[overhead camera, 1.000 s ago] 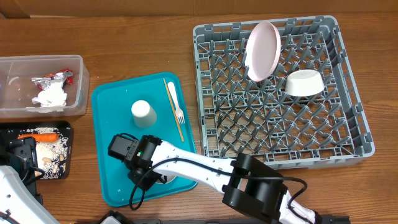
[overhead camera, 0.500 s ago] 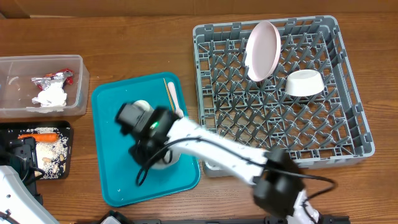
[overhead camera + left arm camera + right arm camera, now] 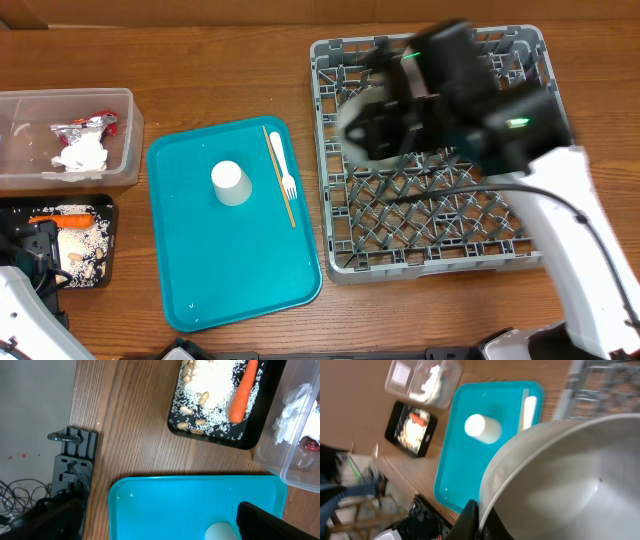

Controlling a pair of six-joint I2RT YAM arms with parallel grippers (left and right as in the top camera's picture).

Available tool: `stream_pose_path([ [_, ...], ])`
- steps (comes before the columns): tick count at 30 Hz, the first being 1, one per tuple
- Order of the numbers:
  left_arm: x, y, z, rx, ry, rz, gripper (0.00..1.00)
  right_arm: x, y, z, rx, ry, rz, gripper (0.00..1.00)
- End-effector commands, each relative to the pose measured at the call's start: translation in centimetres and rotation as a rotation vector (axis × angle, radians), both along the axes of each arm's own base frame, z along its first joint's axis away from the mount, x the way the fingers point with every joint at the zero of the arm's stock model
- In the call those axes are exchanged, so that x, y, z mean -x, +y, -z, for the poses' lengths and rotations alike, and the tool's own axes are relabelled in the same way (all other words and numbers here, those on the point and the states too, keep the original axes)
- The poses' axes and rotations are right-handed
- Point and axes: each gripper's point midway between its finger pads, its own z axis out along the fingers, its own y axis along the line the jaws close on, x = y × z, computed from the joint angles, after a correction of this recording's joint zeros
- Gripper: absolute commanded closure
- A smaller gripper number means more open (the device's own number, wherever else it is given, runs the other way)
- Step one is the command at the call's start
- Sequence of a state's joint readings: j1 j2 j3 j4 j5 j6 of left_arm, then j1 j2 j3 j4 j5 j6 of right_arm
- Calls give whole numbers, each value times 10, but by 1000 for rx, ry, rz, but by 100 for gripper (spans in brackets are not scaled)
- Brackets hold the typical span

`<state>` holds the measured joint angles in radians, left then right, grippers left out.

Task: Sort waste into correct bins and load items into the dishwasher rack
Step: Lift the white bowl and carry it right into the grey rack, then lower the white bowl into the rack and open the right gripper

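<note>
The right gripper is clamped on the rim of a white bowl, above the rack. The left gripper stands wide open and empty, beside the teal tray.

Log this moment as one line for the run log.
right gripper: shut on bowl, over rack | left gripper: open, empty | cup, fork: on tray
</note>
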<state>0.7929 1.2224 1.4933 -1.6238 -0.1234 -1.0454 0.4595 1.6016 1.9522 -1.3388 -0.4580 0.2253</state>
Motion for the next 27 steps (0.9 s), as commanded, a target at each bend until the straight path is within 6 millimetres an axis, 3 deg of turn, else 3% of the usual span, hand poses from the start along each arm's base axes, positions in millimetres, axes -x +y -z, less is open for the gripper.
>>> stream_pose_path([
  [1, -1, 2, -4, -7, -14, -21, 0, 1, -26, -22, -111, -28, -67, 96],
  [10, -1, 2, -4, -7, -14, -21, 0, -9, -100, -16, -477, 27, -81, 96],
  [16, -1, 2, -4, -7, -14, -21, 0, -8, -137, 17, -682, 52, -3, 96],
  [20, -1, 2, -4, -7, -14, -21, 0, -6, -140, 53, -732, 95, 23, 96],
  [27, -1, 2, -4, -7, -14, -21, 0, -4, -139, 79, -730, 105, 25, 96],
])
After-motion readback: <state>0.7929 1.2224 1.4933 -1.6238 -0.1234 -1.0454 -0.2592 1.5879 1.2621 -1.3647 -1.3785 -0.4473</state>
